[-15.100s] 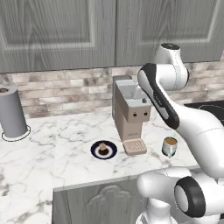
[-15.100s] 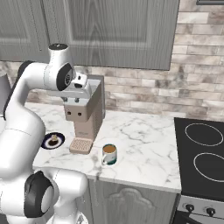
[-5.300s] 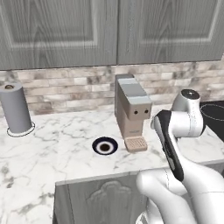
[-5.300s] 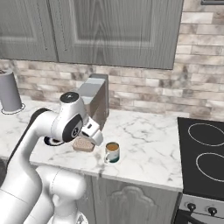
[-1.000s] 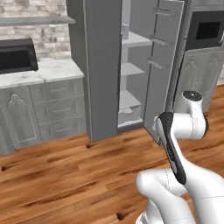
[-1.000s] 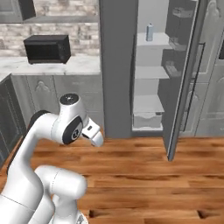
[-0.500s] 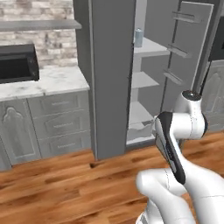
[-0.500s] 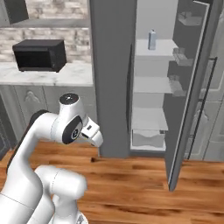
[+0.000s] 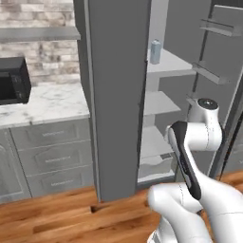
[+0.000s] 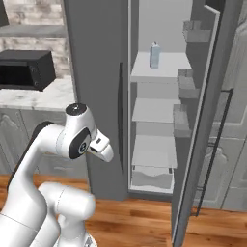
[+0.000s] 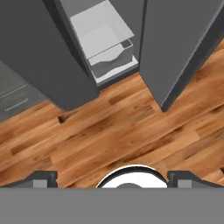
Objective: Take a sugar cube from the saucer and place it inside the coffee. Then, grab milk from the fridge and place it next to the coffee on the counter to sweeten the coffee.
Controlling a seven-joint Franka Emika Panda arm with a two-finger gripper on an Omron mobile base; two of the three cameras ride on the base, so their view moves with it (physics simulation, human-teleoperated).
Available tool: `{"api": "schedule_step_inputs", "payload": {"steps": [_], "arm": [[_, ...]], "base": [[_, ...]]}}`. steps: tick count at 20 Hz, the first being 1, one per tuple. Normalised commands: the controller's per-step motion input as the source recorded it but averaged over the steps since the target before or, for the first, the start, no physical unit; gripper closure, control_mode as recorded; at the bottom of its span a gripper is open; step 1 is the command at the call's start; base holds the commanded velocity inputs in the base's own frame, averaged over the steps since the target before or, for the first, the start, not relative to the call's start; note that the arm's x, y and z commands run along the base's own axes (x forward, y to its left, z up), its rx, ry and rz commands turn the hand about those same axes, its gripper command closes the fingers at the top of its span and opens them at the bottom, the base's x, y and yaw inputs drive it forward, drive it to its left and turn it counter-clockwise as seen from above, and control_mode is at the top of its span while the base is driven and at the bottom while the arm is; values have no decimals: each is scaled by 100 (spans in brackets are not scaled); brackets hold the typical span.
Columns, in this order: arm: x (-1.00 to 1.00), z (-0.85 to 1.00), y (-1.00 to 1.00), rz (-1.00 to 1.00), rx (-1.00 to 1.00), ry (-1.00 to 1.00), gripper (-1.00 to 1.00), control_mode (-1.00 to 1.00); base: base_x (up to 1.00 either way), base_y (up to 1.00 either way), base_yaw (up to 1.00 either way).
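The milk-fetching step is being carried out: the milk (image 10: 154, 55) is standing on the upper shelf of the open fridge (image 10: 96, 72), upper centre of frame. The gripper (image 11: 112, 177), apparently empty, is being held wide open near the bottom edge, so a raised reach is being called for next.

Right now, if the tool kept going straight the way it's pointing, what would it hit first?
Most likely the wooden floor just in front of the open fridge. The tool, jaws open and empty, looks down at bare planks, though the depth is hard to judge.

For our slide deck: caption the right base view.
Robot arm faces the open fridge; milk stands on an upper shelf.
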Motion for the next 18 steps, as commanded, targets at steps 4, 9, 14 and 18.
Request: {"api": "schedule_step_inputs", "payload": {"steps": [4,9,14,18], "arm": [[0,0,0,0,0,0,-100,100],[0,0,0,0,0,0,-100,100],[0,0,0,0,0,0,-100,100],[0,0,0,0,0,0,-100,100]], "base": [[100,-32,11],[62,-41,10],[21,-55,12],[58,-25,7]]}}
